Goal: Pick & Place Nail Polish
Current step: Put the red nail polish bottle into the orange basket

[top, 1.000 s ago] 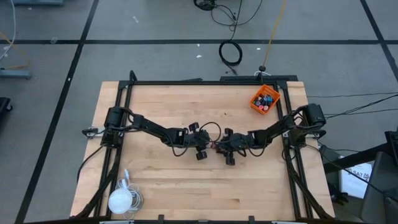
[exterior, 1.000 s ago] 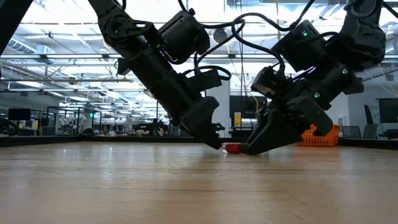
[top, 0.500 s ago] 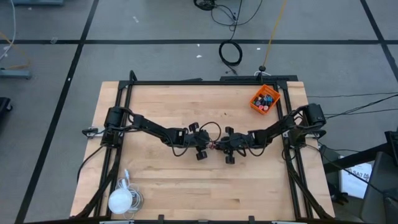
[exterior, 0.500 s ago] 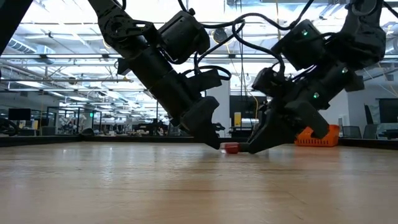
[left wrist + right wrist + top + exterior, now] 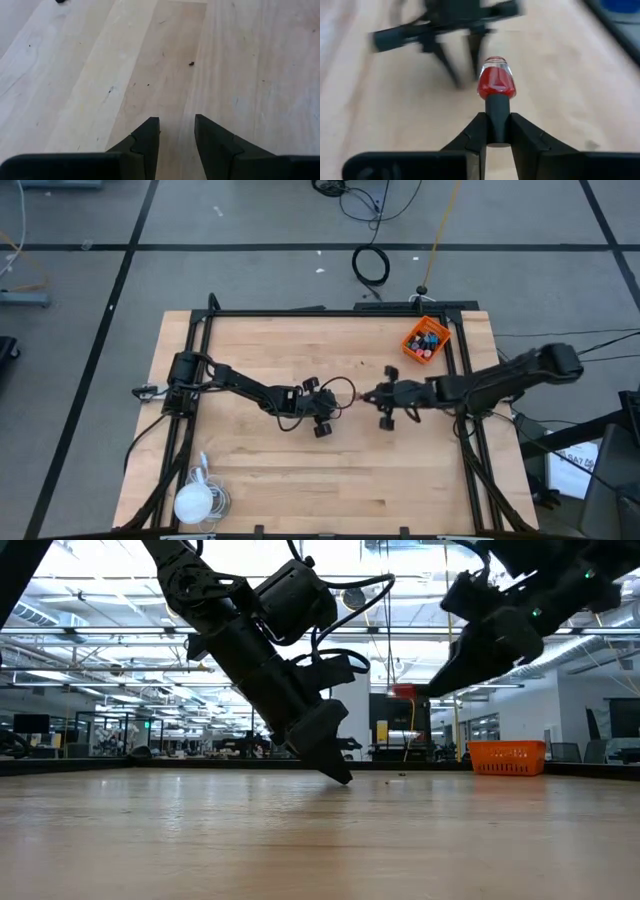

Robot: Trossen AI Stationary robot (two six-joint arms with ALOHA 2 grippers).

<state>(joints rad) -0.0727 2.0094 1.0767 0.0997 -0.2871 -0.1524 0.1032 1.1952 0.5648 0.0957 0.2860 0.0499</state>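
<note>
Nearest in the low view, the left gripper [image 5: 340,772] hangs with its tips just above the bare tabletop [image 5: 300,840] near the middle, its jaws slightly apart and holding nothing, as the left wrist view confirms; this arm looks to be waiting. Beyond it, the right gripper [image 5: 496,131] is lifted well clear of the wood with its jaws clamped on the dark cap of a red nail polish bottle [image 5: 496,82], the glass body sticking out past the fingertips; in the low view the bottle [image 5: 403,692] shows as a red speck in the air. Farther off, at the far right corner, the orange bin [image 5: 426,339] already holds several bottles. So the pick of this bottle appears done; what seems left is carrying it across to the bin and releasing it there. No other loose bottles are visible on the tabletop from above
</note>
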